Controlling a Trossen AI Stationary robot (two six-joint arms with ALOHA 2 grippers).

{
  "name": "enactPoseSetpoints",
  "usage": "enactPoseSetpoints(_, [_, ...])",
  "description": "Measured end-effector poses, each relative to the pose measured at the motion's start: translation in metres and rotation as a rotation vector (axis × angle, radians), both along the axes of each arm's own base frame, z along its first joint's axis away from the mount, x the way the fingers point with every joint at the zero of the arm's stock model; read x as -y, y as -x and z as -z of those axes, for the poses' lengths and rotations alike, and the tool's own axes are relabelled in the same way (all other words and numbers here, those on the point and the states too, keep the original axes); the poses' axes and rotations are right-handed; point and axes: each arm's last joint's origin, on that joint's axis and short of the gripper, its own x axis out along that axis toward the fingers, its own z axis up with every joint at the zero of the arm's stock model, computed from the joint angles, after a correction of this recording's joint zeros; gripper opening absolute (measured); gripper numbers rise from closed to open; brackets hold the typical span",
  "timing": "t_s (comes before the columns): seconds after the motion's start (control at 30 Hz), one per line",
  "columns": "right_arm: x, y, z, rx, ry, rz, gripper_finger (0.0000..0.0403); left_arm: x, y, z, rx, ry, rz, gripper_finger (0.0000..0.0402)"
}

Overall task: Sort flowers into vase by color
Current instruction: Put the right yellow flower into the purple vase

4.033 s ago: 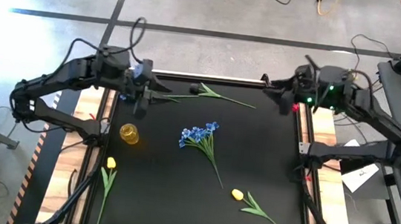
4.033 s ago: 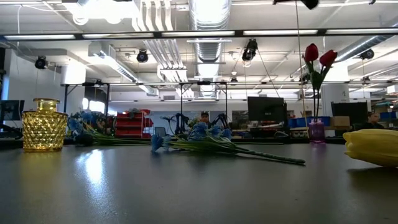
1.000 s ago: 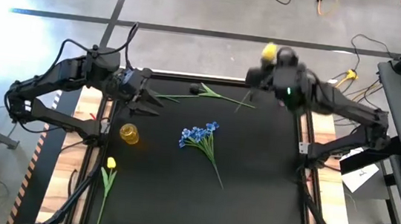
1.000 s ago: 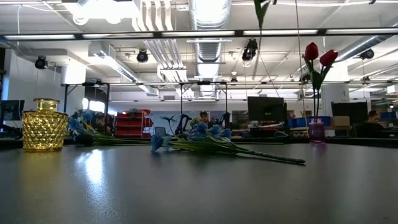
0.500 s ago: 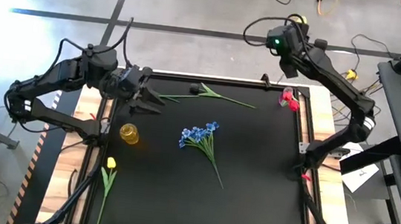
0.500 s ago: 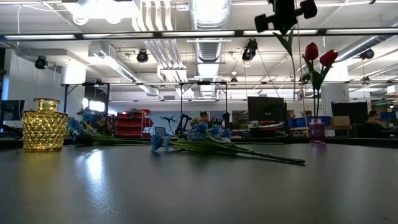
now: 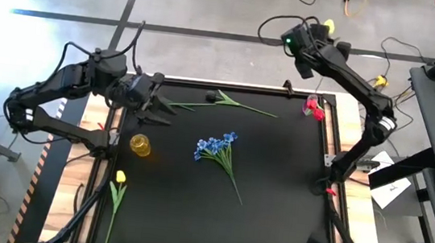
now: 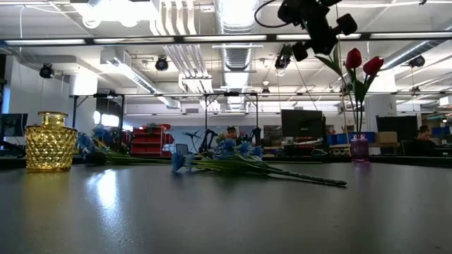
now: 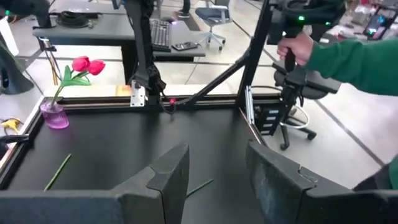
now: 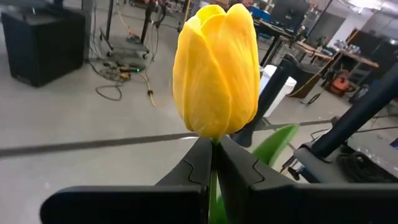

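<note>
My right gripper (image 10: pixel 214 149) is shut on a yellow tulip (image 10: pixel 217 68). It is raised high beyond the table's far right edge (image 7: pixel 318 31), near the purple vase (image 8: pixel 359 148) that holds two red tulips (image 8: pixel 361 63). My left gripper (image 9: pixel 214 180) hangs open and empty over the far left of the table (image 7: pixel 155 103), just beyond the yellow vase (image 7: pixel 140 144). A blue bunch (image 7: pixel 216 147) lies flat mid-table. Another yellow tulip (image 7: pixel 120 178) lies at the near left, and a green-stemmed flower (image 7: pixel 224 100) at the far edge. My right gripper pinches the tulip's stem just under the bud (image 10: pixel 214 142) between its two fingers. They reach out roughly level and lie across the stem. The bud stands upright above the fingers, and the stem with its leaf (image 8: pixel 332 63) hangs below, clear of the table.
A person's hand in a green sleeve (image 9: pixel 336 53) holds a controller beyond the table's right side. Wooden rails (image 7: pixel 343 143) run along the black table top. The near right part of the table lies bare.
My right gripper has carried the yellow tulip from the table's near right out past the far edge. It has turned and risen, ending beside the red tulips. The left arm has kept still.
</note>
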Motion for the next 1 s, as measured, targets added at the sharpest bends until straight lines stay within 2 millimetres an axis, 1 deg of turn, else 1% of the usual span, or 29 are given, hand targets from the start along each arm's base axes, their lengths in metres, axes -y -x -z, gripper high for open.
enactPoseSetpoints(0.1, [0.003,-0.003,0.008,-0.025,-0.028,0.003,0.0013,-0.003,0.004,-0.001,0.012,-0.039,-0.02,0.0146])
enactPoseSetpoints(0.3, [0.0,0.0,0.022,0.024,-0.034,0.055,0.0013,-0.015,0.005,-0.005,0.062,-0.08,-0.084,0.0146])
enactPoseSetpoints(0.5, [-0.007,0.007,0.034,0.059,-0.038,0.114,0.0013,-0.018,0.004,-0.005,0.061,-0.096,-0.094,0.0146])
enactPoseSetpoints(0.6, [-0.006,0.006,0.039,0.082,-0.042,0.117,0.0013,-0.018,0.004,-0.005,0.062,-0.103,-0.093,0.0146])
enactPoseSetpoints(0.73, [-0.001,0.003,0.05,0.114,-0.108,0.111,0.0014,-0.018,0.004,-0.004,0.056,-0.101,-0.093,0.0146])
enactPoseSetpoints(0.83, [0.004,0.003,0.058,0.134,-0.164,0.113,0.0029,-0.018,0.004,-0.003,0.045,-0.091,-0.095,0.0146])
enactPoseSetpoints(1.0, [0.007,0.003,0.063,0.132,-0.202,0.117,0.0085,-0.018,0.007,-0.001,0.018,-0.064,-0.1,0.0146])
